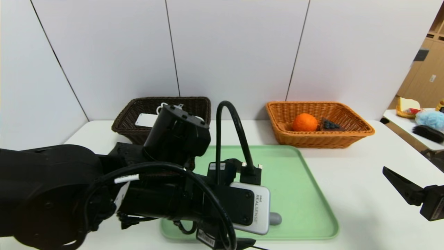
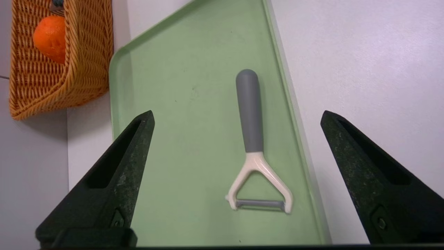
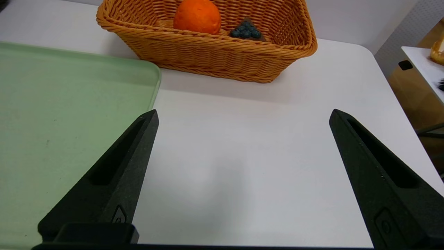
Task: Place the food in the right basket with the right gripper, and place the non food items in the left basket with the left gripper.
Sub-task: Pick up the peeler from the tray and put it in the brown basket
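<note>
The peeler (image 2: 255,146) is the one thing left on the pale green tray (image 2: 180,86). It lies flat, its smooth grey rounded handle pointing away from the left gripper (image 2: 237,118) and its cream-white Y-shaped fork, with a thin metal blade across the two prongs, nearest the claw. It sits close to one long rim of the tray, just ahead of the claw and between the lines of its two fingers. Those fingers (image 2: 118,173) are matte black wedges, pointed and slightly speckled, spread wide apart and holding nothing; they hover above the tray without touching the peeler.

Beyond that claw stands the dark brown basket (image 1: 138,114), a coarse wicker weave, nearly black, with white items showing inside, though the arm hides most of them.

The right gripper (image 3: 242,118) hangs over the bare white table (image 3: 242,156) just off the tray's edge, its pointed black fingers likewise wide apart and empty. Straight ahead of it is the orange-tan basket (image 3: 208,59), tightly woven with a flared braided rim. Inside rest the round, dimpled orange (image 3: 197,16) and, touching or nearly touching it, the dark chocolate cake slice (image 3: 247,32) topped with clustered blueberries.
</note>
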`<state>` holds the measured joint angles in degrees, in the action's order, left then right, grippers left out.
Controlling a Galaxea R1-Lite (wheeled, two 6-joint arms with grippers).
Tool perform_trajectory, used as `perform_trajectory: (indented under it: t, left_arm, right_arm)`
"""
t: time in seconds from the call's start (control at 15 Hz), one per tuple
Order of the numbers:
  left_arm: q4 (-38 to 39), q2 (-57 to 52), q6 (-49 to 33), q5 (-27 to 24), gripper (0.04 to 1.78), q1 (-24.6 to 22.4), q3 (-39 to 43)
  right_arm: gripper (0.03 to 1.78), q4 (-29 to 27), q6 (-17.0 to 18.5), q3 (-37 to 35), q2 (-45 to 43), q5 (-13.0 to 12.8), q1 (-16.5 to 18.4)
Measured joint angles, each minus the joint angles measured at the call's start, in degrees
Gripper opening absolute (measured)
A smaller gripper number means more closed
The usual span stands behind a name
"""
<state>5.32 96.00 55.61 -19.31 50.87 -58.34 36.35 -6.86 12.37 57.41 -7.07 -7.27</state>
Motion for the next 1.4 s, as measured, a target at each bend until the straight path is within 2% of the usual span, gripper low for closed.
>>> perform_trajectory:
  t: [0.2, 0.47, 1.4]
  left_arm:
    - [6.31, 4.79, -0.13, 0.24, 1.69, -0.24, -0.15]
    - [7.63, 9.18, -0.11, 0.24, 1.69, -0.49, -0.12]
    - [8.18, 13.23, -0.24, 0.71, 1.69, -2.86, 1.51]
  right_arm:
    - [1.70, -0.22, 0.11, -0.22, -0.33, 0.05, 0.00]
    - [1.70, -0.33, 1.49, -0.41, -0.88, 0.22, 0.00]
    - [1.70, -0.37, 1.55, -1.19, -0.83, 1.21, -0.01]
